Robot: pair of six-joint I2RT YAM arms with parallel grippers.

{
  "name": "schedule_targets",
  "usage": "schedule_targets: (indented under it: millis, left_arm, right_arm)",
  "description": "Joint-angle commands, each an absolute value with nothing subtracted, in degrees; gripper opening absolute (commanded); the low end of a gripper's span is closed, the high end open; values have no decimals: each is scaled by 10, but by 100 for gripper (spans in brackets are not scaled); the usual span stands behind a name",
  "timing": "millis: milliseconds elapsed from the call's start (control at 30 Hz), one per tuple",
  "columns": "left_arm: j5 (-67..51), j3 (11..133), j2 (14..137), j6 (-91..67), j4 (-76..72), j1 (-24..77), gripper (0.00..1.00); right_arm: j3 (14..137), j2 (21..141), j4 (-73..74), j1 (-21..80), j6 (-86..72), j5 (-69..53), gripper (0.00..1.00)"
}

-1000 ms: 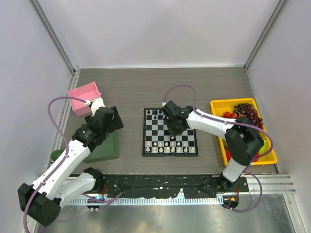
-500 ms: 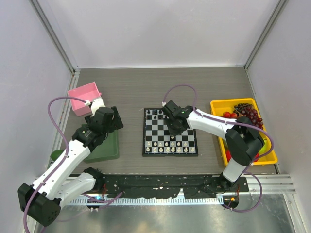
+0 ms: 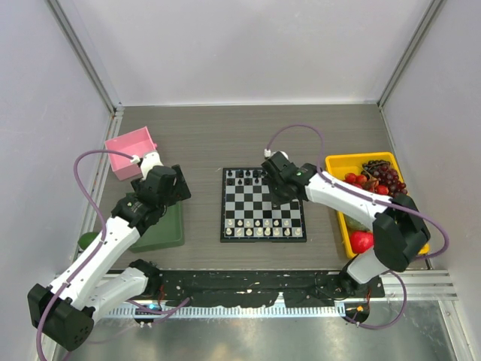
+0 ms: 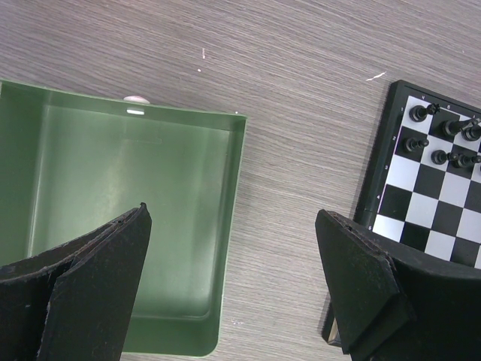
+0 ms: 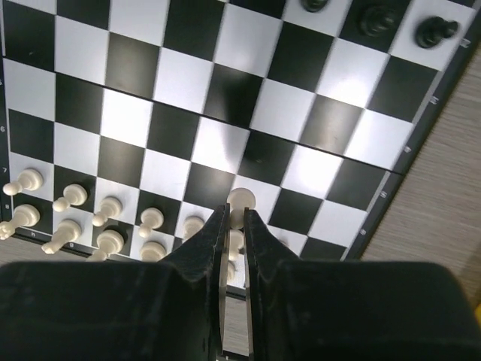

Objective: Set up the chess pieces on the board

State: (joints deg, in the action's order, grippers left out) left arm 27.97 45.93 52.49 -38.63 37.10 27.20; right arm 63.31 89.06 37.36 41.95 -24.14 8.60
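The right gripper (image 5: 234, 210) is pinched on a tiny cream-white chess pawn (image 5: 240, 198) above the flat black-and-white checkered chessboard (image 5: 248, 98), while the left gripper (image 4: 231, 214), jaws wide apart, hangs over a green plastic tray (image 4: 135, 173) on the grey wood-grain surface (image 4: 301, 90).

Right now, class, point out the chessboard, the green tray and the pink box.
chessboard (image 3: 248, 203): top external view, a bare middle square.
green tray (image 4: 135, 165): left wrist view, its bare inner floor.
pink box (image 3: 129, 153): top external view, its inside.
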Motion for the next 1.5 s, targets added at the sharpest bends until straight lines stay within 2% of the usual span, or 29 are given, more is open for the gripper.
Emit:
schedule_targets:
  millis: [0,200,467,1467]
  left_arm:
    - [280,470,526,-388,356,268,99]
    - [279,468,526,-388,352,268,99]
    - [275,468,527,-388,348,268,99]
    - [265,468,533,-382,342,268,99]
  right_arm:
    - [600,823,375,403,-278,140,16]
    - [546,769,388,378,-301,162,16]
    - [491,715,395,363,-321,128,17]
    - [440,752,345,363,-329,95,17]
